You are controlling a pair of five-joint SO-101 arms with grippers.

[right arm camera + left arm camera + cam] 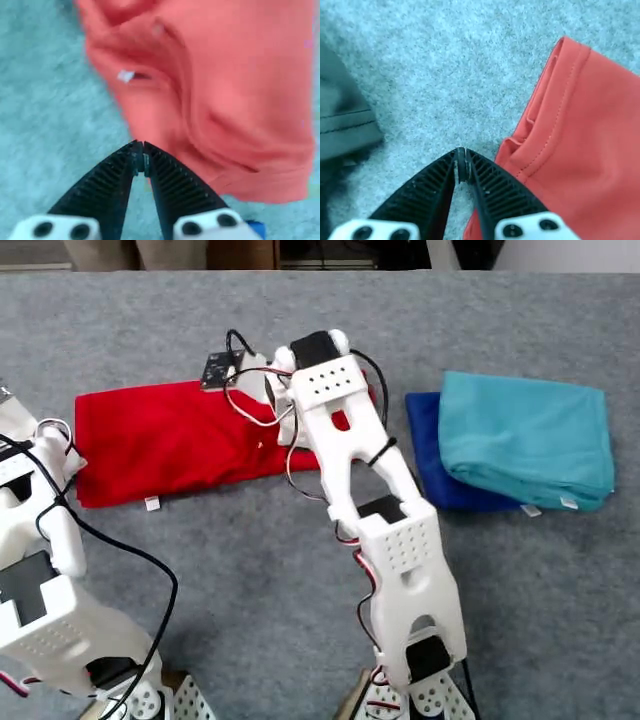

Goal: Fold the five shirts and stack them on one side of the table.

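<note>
Red shirt point(170, 440): long folded strip, left-centre on grey table point(250, 570).
Left gripper point(461, 165): tips together over bare felt, just beside the shirt's hemmed end.
Right gripper point(140, 157): tips together at the shirt's opposite edge.
Teal shirt point(525, 435): folded on blue shirt point(430, 455), far right.
Open room: bare felt along the near side.

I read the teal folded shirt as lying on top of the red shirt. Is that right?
No. The high view shows the teal folded shirt lying on top of the dark blue shirt; the red shirt lies apart from both.
</note>
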